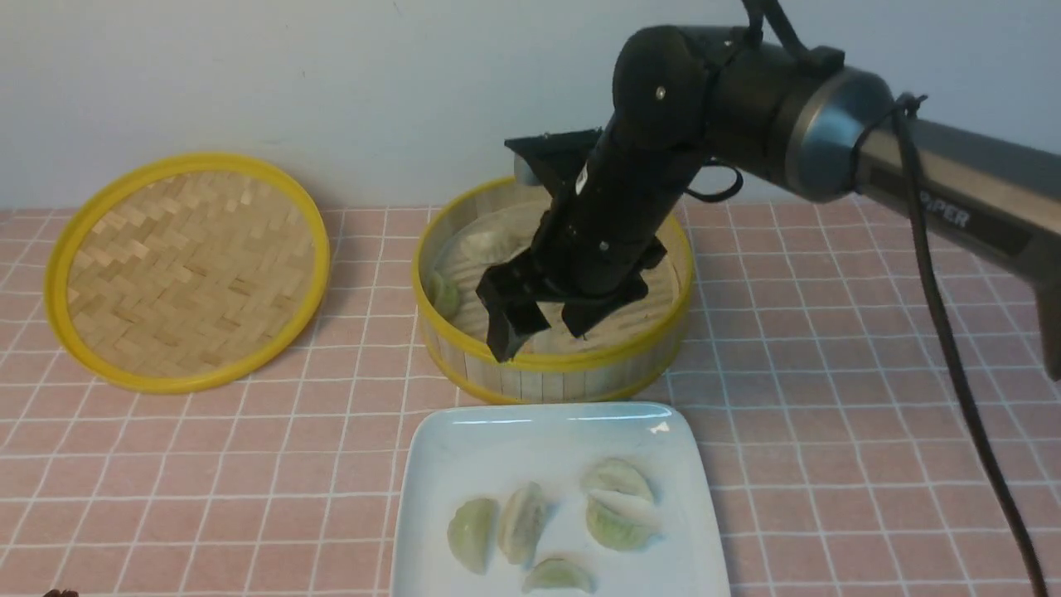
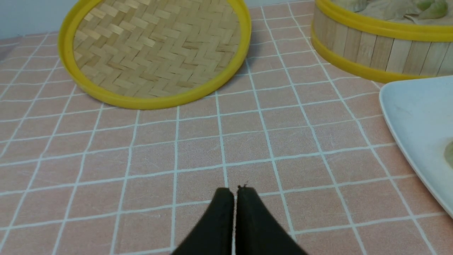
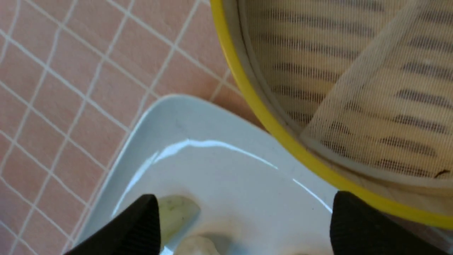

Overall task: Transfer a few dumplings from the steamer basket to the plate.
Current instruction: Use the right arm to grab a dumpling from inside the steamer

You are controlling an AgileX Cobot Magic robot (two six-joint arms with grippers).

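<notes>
Dumplings (image 1: 520, 522) on plate (image 1: 497, 448); right claw (image 1: 540, 342) wide open, empty, above steamer basket (image 1: 572, 380) rim; left claw (image 2: 234, 193) closed.

Left claw (image 2: 234, 193) low over the pink-tiled surface (image 2: 198, 148), fingers pressed tight together; can't tell if tips touch the tiles. Woven lid (image 2: 155, 49) w/ yellow rim leans tilted nr the surface's far edge, by the wall. Steamer basket (image 2: 375, 46) stands apart from lid, only pt of its slatted wall & yellow rims in shot; dumplings (image 2: 430, 9) vis. inside. Plate (image 2: 417, 120) corner just beside basket, w/ a pale dumpling (image 2: 449, 156) partly in shot on it.
</notes>
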